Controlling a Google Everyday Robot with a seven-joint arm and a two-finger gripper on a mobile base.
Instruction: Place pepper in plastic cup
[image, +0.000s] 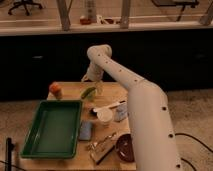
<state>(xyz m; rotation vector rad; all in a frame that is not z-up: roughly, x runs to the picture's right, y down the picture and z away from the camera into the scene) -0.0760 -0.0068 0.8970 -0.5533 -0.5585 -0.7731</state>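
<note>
The pepper (88, 93) is a small slim green vegetable lying slantwise near the far edge of the wooden table (70, 92). A clear plastic cup (99, 89) stands right beside it on its right. My gripper (92, 77) hangs at the end of the white arm, just above the pepper and the cup. I cannot tell whether it touches the pepper.
A large green tray (52, 127) fills the table's left side. An orange-red fruit (55, 89) sits at the far left corner. A white cup (105, 116), a white spoon (107, 106), a blue packet (85, 131), metal utensils (102, 143) and a dark bowl (125, 148) lie on the right. My arm crosses above the right edge.
</note>
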